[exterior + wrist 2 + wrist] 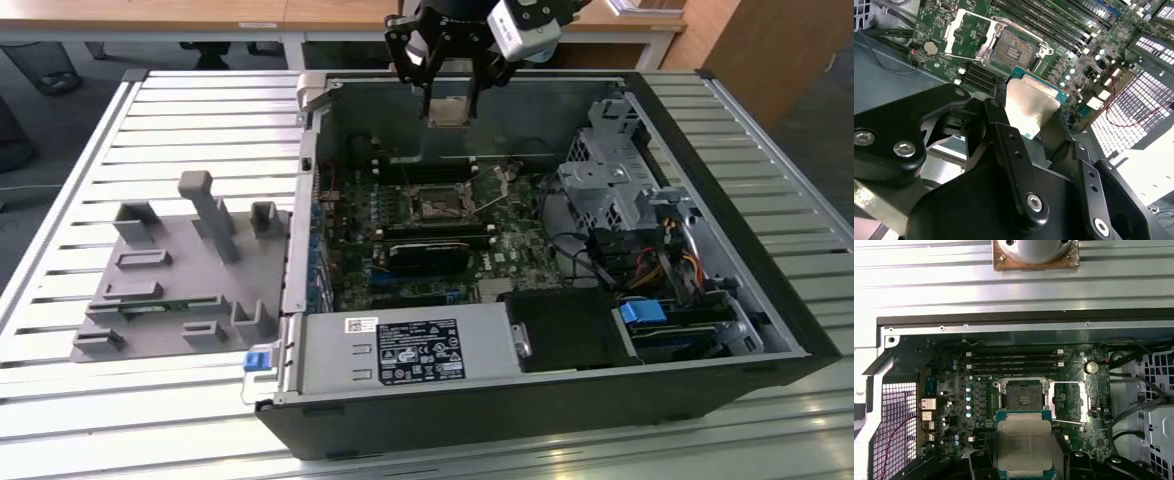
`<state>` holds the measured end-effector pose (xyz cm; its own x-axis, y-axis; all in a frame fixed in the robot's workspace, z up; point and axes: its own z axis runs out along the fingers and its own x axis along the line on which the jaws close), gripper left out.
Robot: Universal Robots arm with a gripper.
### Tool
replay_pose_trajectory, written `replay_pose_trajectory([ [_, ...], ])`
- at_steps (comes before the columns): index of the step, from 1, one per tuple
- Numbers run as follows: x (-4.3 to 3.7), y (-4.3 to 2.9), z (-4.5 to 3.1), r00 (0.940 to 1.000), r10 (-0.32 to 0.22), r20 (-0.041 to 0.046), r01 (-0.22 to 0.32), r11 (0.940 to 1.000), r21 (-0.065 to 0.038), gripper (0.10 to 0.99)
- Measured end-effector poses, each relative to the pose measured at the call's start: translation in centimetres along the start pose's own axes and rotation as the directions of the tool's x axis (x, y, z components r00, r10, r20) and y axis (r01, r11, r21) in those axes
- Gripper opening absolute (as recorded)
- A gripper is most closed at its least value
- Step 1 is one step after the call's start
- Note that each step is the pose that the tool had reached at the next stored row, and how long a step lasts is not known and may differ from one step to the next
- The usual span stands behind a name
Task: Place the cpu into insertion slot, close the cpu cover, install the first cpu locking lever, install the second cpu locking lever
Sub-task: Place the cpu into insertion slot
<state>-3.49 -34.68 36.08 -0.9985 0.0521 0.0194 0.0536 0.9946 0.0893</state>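
Observation:
My gripper (450, 100) hangs above the board in the open computer case, shut on the cpu (449, 111). The cpu is a flat square chip with a dull metal top, and it sits between the black fingers in both wrist views (1030, 106) (1024, 442). The insertion slot (437, 208) (1015, 50) (1022, 399) is a dark square socket on the green board, bare, well below the chip. Beside the socket the cpu cover (1068, 402) (965, 34) is swung open as a silvery frame. A thin lever (1070, 422) stands loose next to it.
Long memory slots (1014, 362) run beside the socket and a black card (427, 256) lies in front of it. A drive cage (607, 185) and cables fill the exterior view's right. A grey fixture (187, 270) stands on the slatted table (80, 150).

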Motion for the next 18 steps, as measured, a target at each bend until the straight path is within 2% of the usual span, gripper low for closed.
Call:
replay_pose_trajectory([
  [18, 0.00, 0.00, 0.00, 0.9992, 0.039, 0.0036, -0.039, 0.9992, -0.001, 0.525],
])
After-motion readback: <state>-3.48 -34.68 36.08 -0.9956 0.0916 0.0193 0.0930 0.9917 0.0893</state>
